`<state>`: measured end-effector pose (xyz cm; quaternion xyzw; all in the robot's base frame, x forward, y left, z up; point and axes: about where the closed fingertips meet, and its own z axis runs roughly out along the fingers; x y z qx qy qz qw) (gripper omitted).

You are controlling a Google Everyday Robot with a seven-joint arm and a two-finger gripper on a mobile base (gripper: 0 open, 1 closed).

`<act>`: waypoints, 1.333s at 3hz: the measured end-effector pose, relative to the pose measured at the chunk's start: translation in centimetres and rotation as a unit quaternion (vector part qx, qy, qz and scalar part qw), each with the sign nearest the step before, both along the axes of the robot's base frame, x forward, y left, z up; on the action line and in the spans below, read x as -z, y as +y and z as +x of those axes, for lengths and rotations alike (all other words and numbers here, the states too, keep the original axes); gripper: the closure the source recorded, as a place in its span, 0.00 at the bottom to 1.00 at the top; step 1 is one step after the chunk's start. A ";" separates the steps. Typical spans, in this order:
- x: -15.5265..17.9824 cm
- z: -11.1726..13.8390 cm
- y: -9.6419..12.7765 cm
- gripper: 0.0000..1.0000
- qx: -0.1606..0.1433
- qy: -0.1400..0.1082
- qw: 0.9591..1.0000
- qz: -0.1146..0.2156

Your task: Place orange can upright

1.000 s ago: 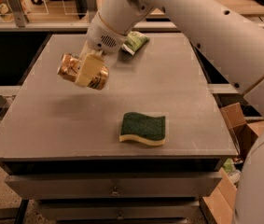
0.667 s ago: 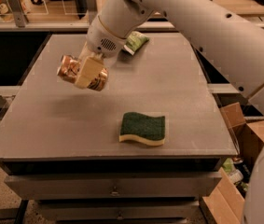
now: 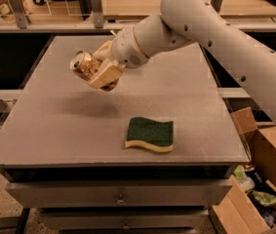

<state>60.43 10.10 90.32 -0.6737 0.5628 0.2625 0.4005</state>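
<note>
The orange can is held in the air above the left middle of the grey table. It lies tilted on its side, with its silver top facing left toward the camera. My gripper is shut on the can, its tan fingers clamped around the can's body. The white arm reaches in from the upper right. The can casts a shadow on the table below it.
A green-and-yellow sponge lies on the table near the front edge, right of centre. An open cardboard box with bottles and rubbish stands on the floor at the right. A counter with railings runs along the back.
The arm has swung lower and across, now covering the back of the table where the green bag showed. The can has turned so its silver top faces more up and toward the camera.
</note>
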 end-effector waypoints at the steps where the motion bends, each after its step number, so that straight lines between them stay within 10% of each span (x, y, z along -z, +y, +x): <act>1: -1.0 1.4 -1.5 1.00 -0.017 -0.052 0.996 0.073; 2: -1.4 2.9 -2.0 1.00 -0.052 -0.072 0.988 0.129; 4: -0.3 2.3 -3.0 1.00 -0.119 -0.002 0.976 0.182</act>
